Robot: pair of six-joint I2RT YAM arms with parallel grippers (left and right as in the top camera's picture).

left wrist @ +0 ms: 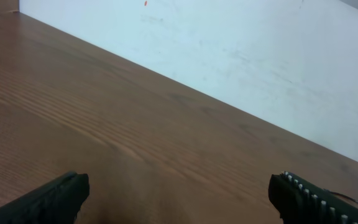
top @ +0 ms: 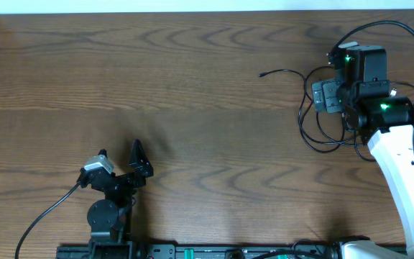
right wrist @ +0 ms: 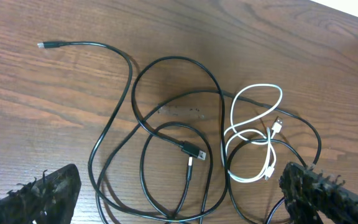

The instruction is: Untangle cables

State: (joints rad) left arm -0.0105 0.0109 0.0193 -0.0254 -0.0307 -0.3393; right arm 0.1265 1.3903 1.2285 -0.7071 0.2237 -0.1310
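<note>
Black looping cables (right wrist: 179, 59), white cable (right wrist: 263, 86), woodgrain table (right wrist: 42, 106).

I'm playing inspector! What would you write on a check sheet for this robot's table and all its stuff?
Surface: brown wooden table, plain wood grain.
Job's things: black cables and a white cable lie looped over each other on the right side; one black plug end sticks out free.
Clutter: nothing seen.
Grippers: left gripper open over bare wood, gripping nothing; right gripper open above the tangle, gripping nothing.
Cables: left arm's wire trails off the near edge; right arm's wire arches over that arm.
Surroundings: white wall behind the table.
</note>
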